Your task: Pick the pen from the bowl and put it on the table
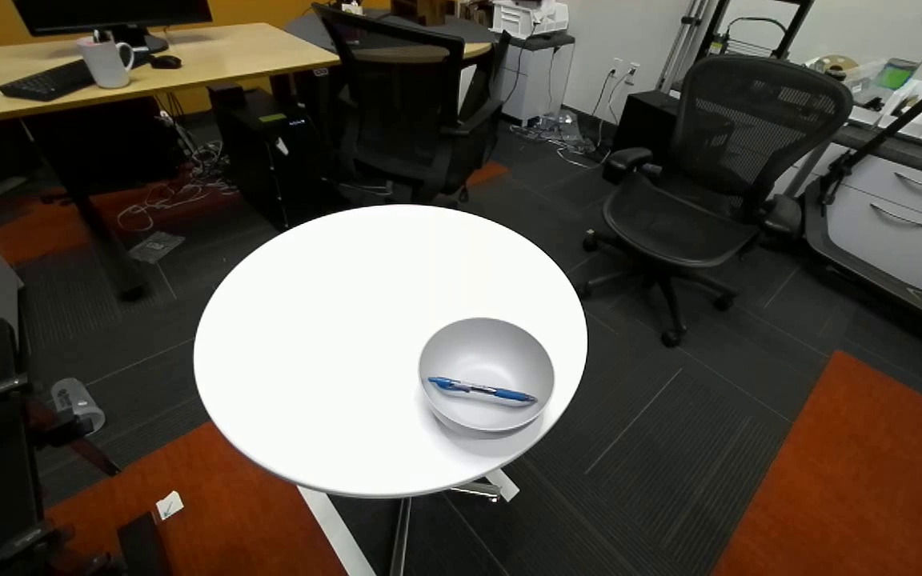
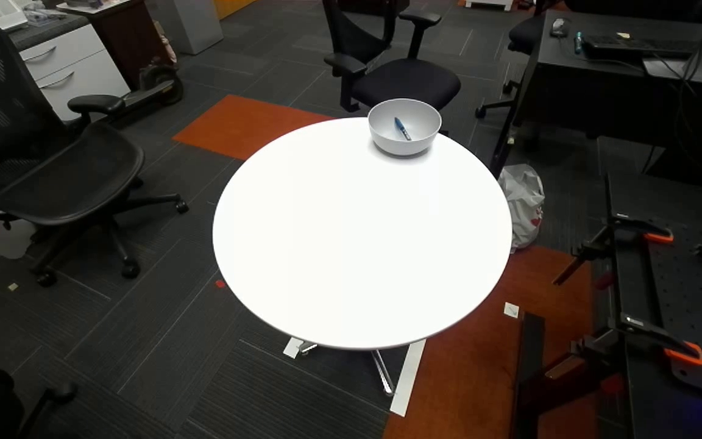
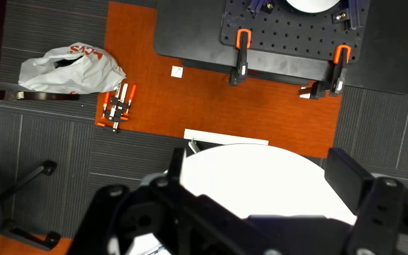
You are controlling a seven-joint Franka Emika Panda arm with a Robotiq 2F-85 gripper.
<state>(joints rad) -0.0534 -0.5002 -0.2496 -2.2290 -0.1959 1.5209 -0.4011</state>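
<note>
because slim blue pen (image 1: pixel 483 390) lies inside round grey bowl (image 1: pixel 487 342), black gripper (image 3: pixel 257 161), fingers (image 3: pixel 347 180) spread, empty, could clip rim if off-centre, shoving bowl off nearby edge of round white table (image 1: pixel 325 336).

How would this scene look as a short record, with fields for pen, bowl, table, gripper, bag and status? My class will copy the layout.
pen: blue, lying inside the bowl
bowl: round, light grey, upright, near the table's edge in both exterior views
table: round, white top
gripper: open, holding nothing; seen only in the wrist view
bag: white with red lettering, on the floor
status: pen not yet on the table
</note>
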